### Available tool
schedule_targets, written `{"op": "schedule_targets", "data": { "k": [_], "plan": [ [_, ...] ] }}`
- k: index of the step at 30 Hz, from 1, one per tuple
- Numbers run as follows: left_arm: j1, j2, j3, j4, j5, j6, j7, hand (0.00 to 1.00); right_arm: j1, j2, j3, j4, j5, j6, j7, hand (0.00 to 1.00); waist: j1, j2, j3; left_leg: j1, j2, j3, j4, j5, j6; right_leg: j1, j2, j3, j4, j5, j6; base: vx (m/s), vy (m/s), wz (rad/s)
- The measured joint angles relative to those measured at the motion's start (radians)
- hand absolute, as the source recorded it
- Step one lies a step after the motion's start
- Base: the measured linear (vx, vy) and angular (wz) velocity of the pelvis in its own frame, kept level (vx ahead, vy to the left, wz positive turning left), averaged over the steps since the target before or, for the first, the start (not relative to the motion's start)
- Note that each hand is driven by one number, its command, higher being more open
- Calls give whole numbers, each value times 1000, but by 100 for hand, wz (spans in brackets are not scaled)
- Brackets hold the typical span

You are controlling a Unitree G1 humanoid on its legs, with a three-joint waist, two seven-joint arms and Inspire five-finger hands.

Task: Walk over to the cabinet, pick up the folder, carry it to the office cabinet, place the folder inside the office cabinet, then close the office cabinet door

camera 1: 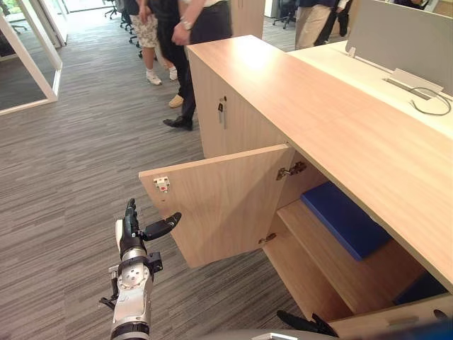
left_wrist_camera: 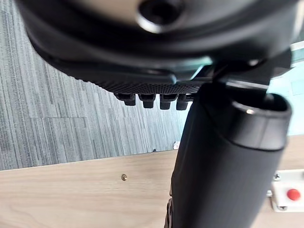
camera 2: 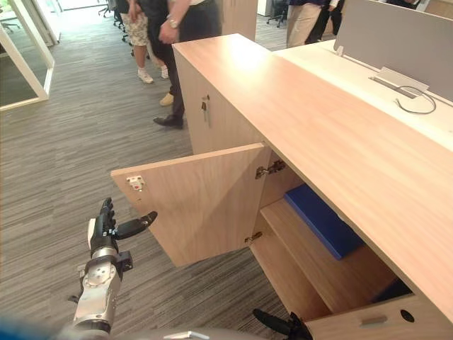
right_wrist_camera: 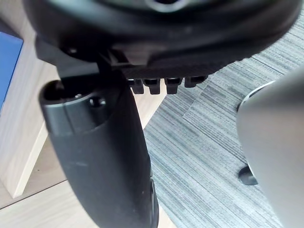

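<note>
Wood cabinet (camera 1: 340,106), door (camera 1: 219,205) swung wide. Blue folder (camera 1: 347,216) lies flat on the upper shelf inside, so I'd say only the close is left.

Left eye: left hand (camera 1: 134,230) is up by the door's free edge, on the inner-face side. Fingers straight, thumb stuck out, nothing held, clear of the panel. Right hand (camera 1: 304,324) is low by the opening. People (camera 1: 187,42) stand at the cabinet's far end.

Left wrist: thumb over the door's inner face, latch (left_wrist_camera: 289,194) beside it.

Right wrist: fingers look straight and empty, though the angle is poor. Folder corner shows past the thumb.

Risks:
- A push from this side opens the door further.
- Reaching round, the thumb could snag the edge or latch.
- The closing door could pinch the right hand.
- The folder sits back from the shelf front and shouldn't block the door.
</note>
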Motion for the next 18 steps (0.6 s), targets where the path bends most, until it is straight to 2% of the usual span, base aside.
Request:
{"op": "schedule_targets", "data": {
  "k": [7, 12, 18],
  "plan": [
    [-43, 76, -33, 18, 0, -1, -20, 100, -3, -7, -46, 20, 2, -3, 11, 100, -5, 9, -5, -1, 15, 20, -1, 9, -18, -3, 15, 27, -23, 19, -1, -69, -31, -13],
    [-127, 144, -50, 135, -37, -3, -49, 100, -8, -25, -53, 34, 3, -4, 23, 100, -10, 23, -7, -12, 17, 44, -8, 26, -19, -18, 17, 52, -32, 18, -2, -108, -25, -15],
    [-185, 197, -82, 230, -87, -5, -110, 100, 14, -49, -54, 47, 0, 0, 27, 100, -18, 21, -2, -23, 15, 47, -9, 37, -24, -16, 16, 54, -65, 14, -7, -93, -14, -1]
  ]
}}
